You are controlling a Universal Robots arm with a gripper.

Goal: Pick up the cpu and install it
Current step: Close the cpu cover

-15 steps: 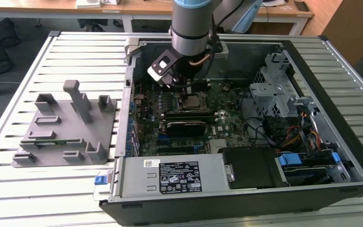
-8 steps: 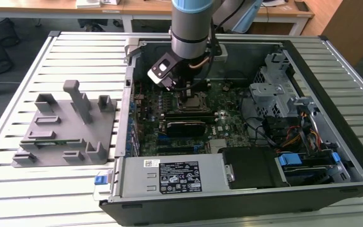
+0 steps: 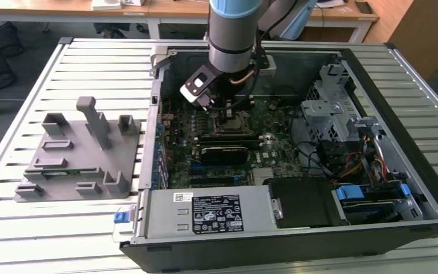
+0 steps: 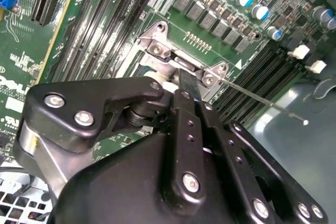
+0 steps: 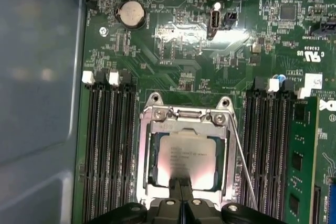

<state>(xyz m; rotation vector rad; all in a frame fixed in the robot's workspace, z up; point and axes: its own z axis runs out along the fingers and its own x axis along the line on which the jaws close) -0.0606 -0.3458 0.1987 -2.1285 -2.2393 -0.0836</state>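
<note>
Gripper (image 5: 182,183) fingers are pressed together with nothing between them, their tips at the near edge of the cpu (image 5: 188,160). Whether they touch its top or hover just above it I cannot tell. In the second wrist view the fingertips (image 4: 187,80) point down at the same spot beside the socket bracket.

The cpu lies flat and square inside the socket (image 5: 148,129), its silvery top facing up and a metal frame around it on all sides. I judge that the pick-up and the placing are done, since the chip sits in its seat and not in the fingers.

A thin lever (image 5: 244,169) runs slantwise away from the socket's corner and looks unlatched, so the locking down appears not yet done. Whether a plate is down over the chip's rim is unclear.

Memory slots (image 5: 107,145) flank the socket on both sides. In the exterior view the arm (image 3: 232,40) reaches down into the open case (image 3: 424,177). A grey fixture (image 3: 82,154) stands well apart, on the table toward the exterior view's left.
</note>
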